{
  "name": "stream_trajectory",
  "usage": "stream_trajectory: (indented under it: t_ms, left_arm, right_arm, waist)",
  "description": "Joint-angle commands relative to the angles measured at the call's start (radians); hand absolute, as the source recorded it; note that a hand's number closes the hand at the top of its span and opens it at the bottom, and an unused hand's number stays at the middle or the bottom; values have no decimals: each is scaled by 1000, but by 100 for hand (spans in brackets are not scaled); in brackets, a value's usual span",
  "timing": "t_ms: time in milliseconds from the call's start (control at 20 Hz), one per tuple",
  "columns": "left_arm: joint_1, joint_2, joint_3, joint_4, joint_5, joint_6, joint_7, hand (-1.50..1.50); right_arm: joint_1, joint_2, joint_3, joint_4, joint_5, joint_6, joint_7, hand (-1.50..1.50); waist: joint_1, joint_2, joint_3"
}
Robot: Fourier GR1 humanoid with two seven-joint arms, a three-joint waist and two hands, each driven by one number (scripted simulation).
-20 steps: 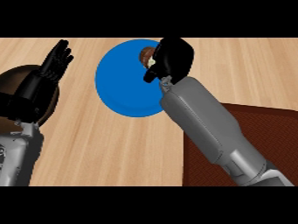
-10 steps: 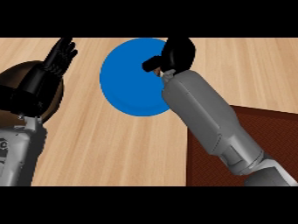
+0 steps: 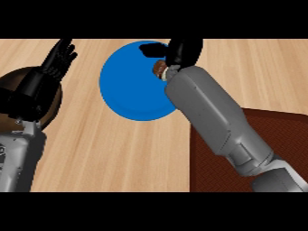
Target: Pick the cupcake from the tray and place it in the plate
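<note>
A blue plate point(image 3: 129, 90) lies on the wooden counter at the top centre. My right hand point(image 3: 181, 50) is over the plate's far right part, fingers off the cupcake point(image 3: 160, 68), of which only a brown and white edge shows beside the wrist. Whether the cupcake touches the plate I cannot tell. The brown tray point(image 3: 283, 135) lies at the lower right, mostly under my right forearm. My left hand point(image 3: 56, 63) rests open at the left, fingers up.
A dark brown round object point(image 3: 49, 106) lies at the left, partly behind my left hand and forearm. Bare wooden counter point(image 3: 123, 153) spreads between the arms and below the plate.
My right hand is still in about the same place over the plate. The left hand has barely shifted.
</note>
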Motion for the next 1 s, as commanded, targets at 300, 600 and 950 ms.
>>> stream_trajectory:
  t_ms: [300, 600, 950]
  left_arm:
    - [77, 34, 47, -56, 8, 4, 29, 0]
    - [180, 47, 93, -102, 18, 2, -11, 0]
    - [117, 60, 120, -39, 26, -11, 0, 0]
  right_arm:
    - [168, 5, 105, -136, -115, -307, -47, -150]
    - [414, -35, 152, -444, -12, -215, -43, -150]
    - [696, -84, 198, -790, 191, -90, 73, -150]
  waist:
    - [-84, -27, 0]
    - [-132, -37, 0]
    - [-138, -34, -1]
